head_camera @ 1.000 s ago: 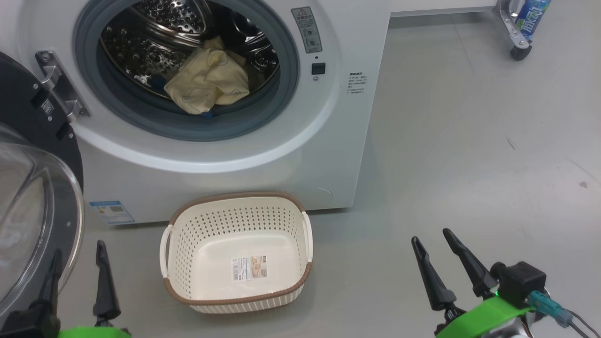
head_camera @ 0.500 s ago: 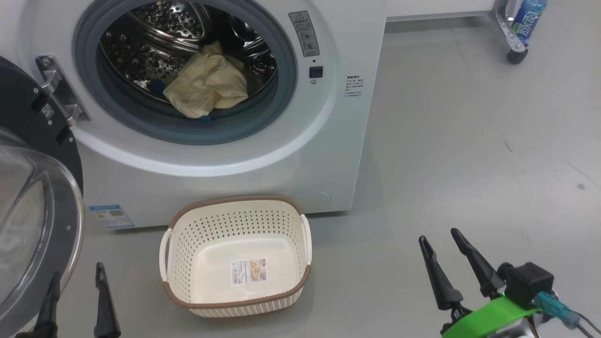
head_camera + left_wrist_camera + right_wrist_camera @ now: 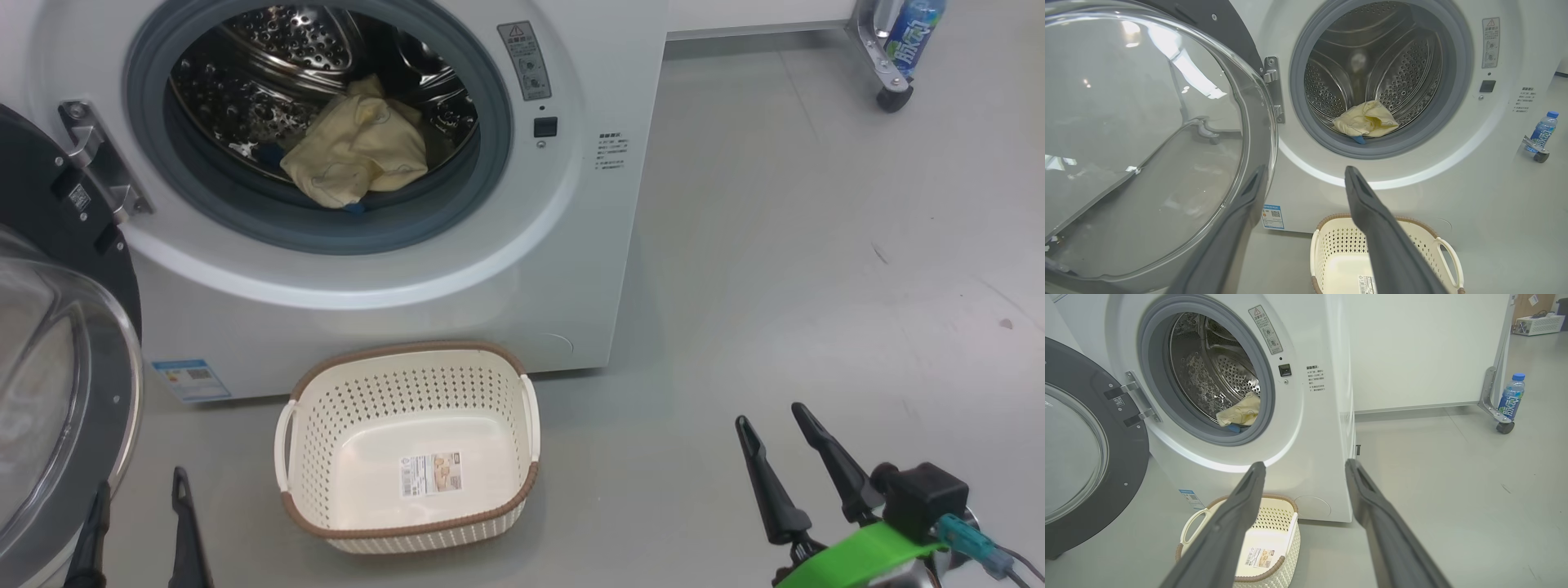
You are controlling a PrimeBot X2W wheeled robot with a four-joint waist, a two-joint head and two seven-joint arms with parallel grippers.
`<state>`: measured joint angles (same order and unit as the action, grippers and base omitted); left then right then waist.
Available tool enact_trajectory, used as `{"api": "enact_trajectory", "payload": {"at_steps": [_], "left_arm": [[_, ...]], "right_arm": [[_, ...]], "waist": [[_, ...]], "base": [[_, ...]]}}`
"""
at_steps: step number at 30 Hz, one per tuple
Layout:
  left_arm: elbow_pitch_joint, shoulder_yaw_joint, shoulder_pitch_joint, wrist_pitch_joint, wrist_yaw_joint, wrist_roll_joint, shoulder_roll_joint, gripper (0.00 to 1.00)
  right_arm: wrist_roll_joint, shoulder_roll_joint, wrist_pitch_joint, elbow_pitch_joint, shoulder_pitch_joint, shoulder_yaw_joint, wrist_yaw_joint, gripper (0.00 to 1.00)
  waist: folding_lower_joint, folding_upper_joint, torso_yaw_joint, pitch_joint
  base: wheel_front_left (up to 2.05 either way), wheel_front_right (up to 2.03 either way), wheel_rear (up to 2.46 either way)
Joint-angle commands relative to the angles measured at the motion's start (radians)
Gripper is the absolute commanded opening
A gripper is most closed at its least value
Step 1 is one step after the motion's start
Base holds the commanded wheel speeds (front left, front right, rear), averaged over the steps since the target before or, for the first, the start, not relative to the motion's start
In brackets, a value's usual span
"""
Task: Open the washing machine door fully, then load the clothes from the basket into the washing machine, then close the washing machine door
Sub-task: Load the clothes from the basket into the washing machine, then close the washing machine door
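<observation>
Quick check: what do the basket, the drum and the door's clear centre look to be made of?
Basket: moulded plastic, matte cream, by its even punched holes; the brown rim looks woven, probably plastic too. Drum: steel, polished, mirror glints between perforations. Door centre: clear glass or plastic, glossy, showing reflections.

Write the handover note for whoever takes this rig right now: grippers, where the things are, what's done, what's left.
Left gripper: open, empty, low beside the washing machine door.
Right gripper: open, empty, above the floor to the right of the basket.
Things: the clothes lie inside the washing machine. The basket is empty and stands on the floor in front of it. The door is swung wide open.
Done: door opened, clothes loaded.
Left: close the door.
</observation>
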<state>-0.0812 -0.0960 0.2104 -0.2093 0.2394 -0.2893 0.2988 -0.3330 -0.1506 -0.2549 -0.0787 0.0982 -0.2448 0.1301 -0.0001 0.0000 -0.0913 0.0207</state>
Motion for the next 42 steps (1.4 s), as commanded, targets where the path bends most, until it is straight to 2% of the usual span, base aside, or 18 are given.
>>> {"api": "enact_trajectory", "payload": {"at_steps": [1, 24, 42], "left_arm": [[-0.036, 0.040, -0.032, -0.002, 0.016, 0.004, 0.023, 1.00], [-0.039, 0.033, -0.039, -0.002, 0.028, -0.005, 0.031, 1.00], [-0.029, 0.030, -0.055, -0.010, 0.048, 0.001, 0.031, 1.00]], "right_arm": [[0.008, -0.015, -0.007, 0.035, -0.020, -0.009, 0.001, 1.00], [0.009, -0.012, -0.007, 0.034, -0.025, -0.005, 0.001, 1.00], [0.007, -0.015, -0.007, 0.037, -0.030, -0.002, 0.001, 1.00]], "waist": [[0.0001, 0.0000, 0.000, 0.000], [0.0001, 0.0000, 0.009, 0.013], [0.0001, 0.0000, 0.018, 0.028]], "base": [[0.00, 0.00, 0.00], [-0.11, 0.11, 0.00], [-1.66, 1.66, 0.00]]}}
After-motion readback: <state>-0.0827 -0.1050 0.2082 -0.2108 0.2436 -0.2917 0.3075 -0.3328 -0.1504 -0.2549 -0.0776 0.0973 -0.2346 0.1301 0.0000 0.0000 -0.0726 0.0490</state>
